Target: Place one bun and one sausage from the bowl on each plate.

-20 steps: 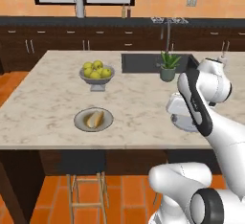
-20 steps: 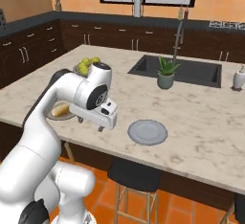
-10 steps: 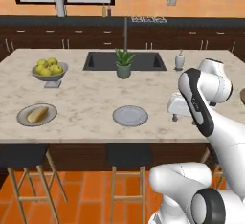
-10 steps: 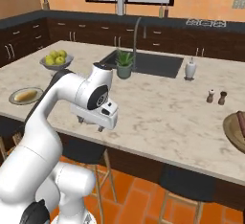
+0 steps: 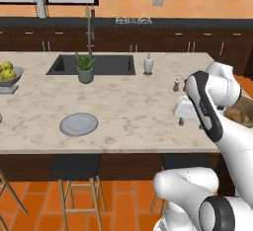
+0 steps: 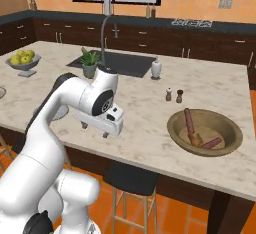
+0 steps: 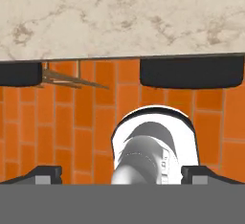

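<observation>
Gripper (image 6: pixel 94 130) hangs above floor just short of marble island counter's front edge, fingers spread wide, nothing between them; olive-brown bowl (image 6: pixel 205 132) well to its right on counter, holding sausages (image 6: pixel 190 122) and bun (image 6: pixel 197 139); empty grey plate (image 5: pixel 79 124) on counter left of arm; potted plant (image 5: pixel 85 67) by sink (image 5: pixel 94 64); salt and pepper shakers (image 6: pixel 173 95) behind bowl; fruit bowl (image 6: pixel 22 61) far left
</observation>
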